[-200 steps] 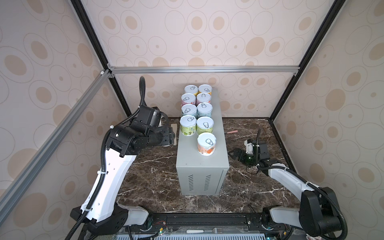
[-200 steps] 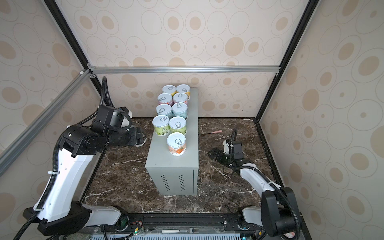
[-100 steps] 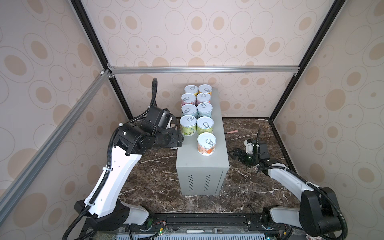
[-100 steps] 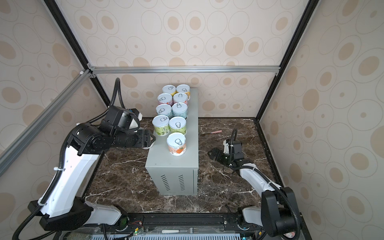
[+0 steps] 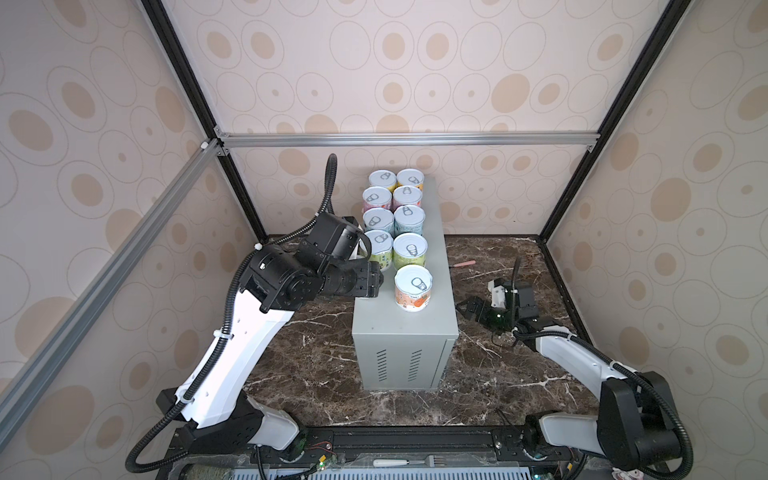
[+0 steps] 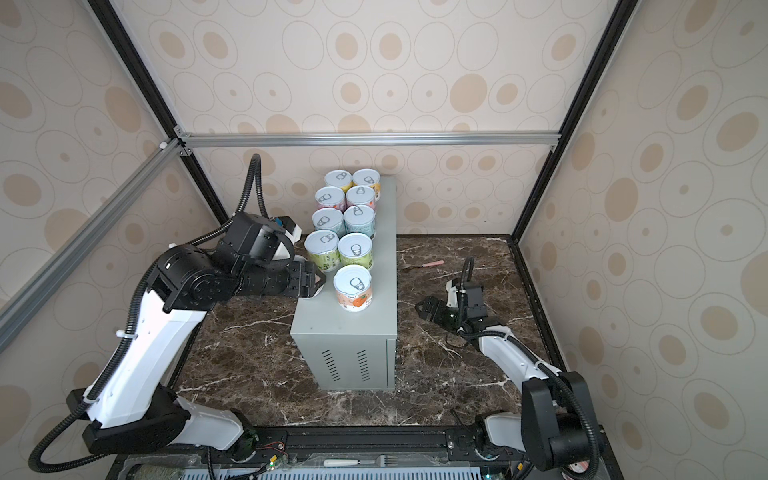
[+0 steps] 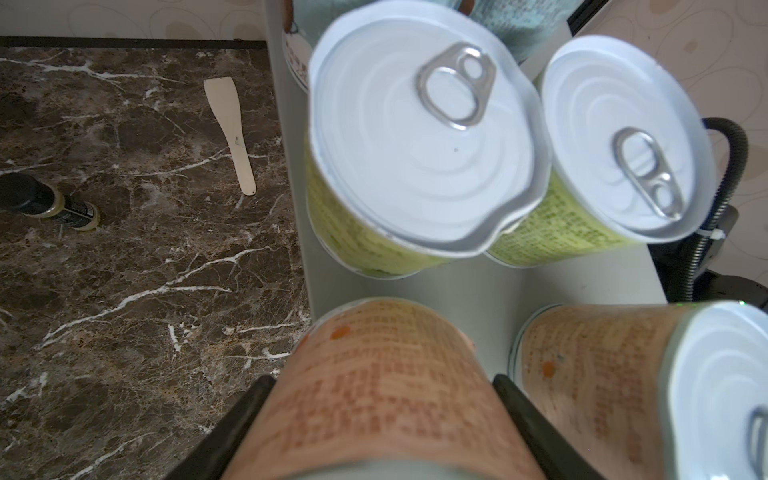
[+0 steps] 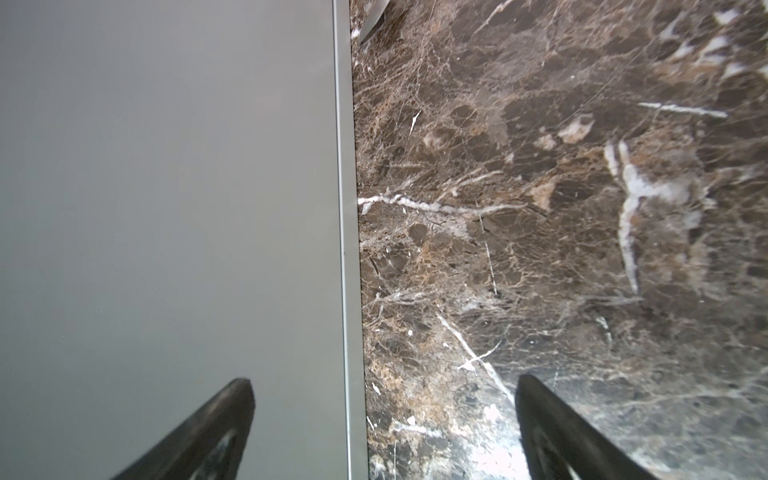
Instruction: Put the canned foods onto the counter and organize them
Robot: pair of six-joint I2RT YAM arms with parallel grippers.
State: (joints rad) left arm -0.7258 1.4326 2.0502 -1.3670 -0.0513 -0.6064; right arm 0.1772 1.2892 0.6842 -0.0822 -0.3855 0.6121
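Nine cans (image 5: 410, 249) are crowding the far stretch of the desk (image 5: 405, 332), leaving its near end and right-hand strip bare. The left pincer (image 7: 380, 384), gripping an orange can (image 7: 382, 415), is blocking the gap beside the front can (image 5: 412, 286). A spatula (image 7: 232, 137) and bottle (image 7: 41, 201) are cluttering the marble (image 7: 145, 270) left of the desk.

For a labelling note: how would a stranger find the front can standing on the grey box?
Find the tall grey box in the middle. Cans stand on it in pairs; the front can stands unpaired, with an orange fruit print, unlike the green pair behind.
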